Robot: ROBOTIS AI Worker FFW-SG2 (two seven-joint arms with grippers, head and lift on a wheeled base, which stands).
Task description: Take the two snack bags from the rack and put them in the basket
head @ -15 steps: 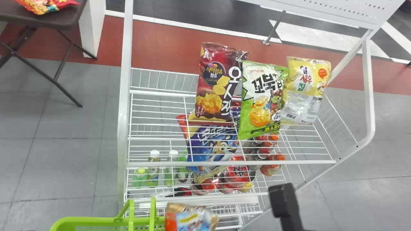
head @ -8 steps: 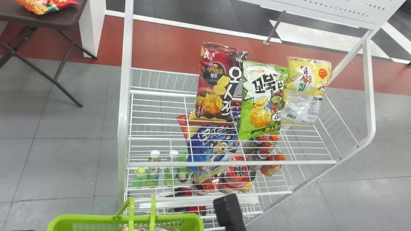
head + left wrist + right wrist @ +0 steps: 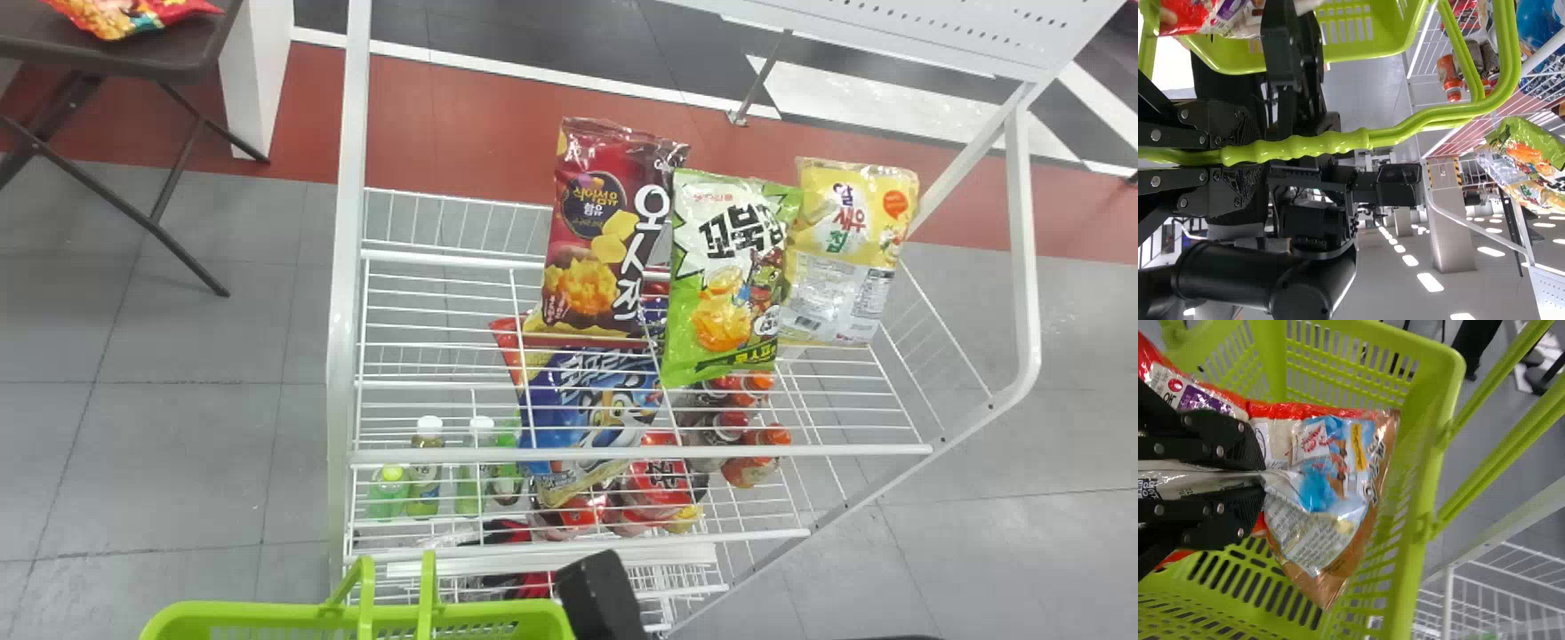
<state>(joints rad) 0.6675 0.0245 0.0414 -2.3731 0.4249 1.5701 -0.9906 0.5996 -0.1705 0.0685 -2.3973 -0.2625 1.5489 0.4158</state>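
At the bottom edge of the head view, the black right gripper [image 3: 600, 591] is beside the right end of the green basket [image 3: 249, 611]. In the right wrist view, my right gripper [image 3: 1262, 477] is shut on a snack bag [image 3: 1318, 477], blue and white with red and brown edges, which hangs within the basket's walls [image 3: 1441, 407]. The bag's crumpled middle is pinched between the fingers. In the left wrist view, my left gripper [image 3: 1221, 157] is clamped around the basket's green handles [image 3: 1338, 143]. The basket's floor is partly hidden by the bag.
The white wire rack [image 3: 622, 453] holds a maroon bag [image 3: 605, 231], a green bag [image 3: 725, 276], a yellow bag [image 3: 849, 249] and a blue bag [image 3: 587, 409]. Bottles [image 3: 427, 471] stand on a lower level. A dark table [image 3: 133, 58] with a red bag is at far left.
The right arm has moved left in the head view, carrying its bag from the basket's right end in among the walls. The basket has shifted only slightly.
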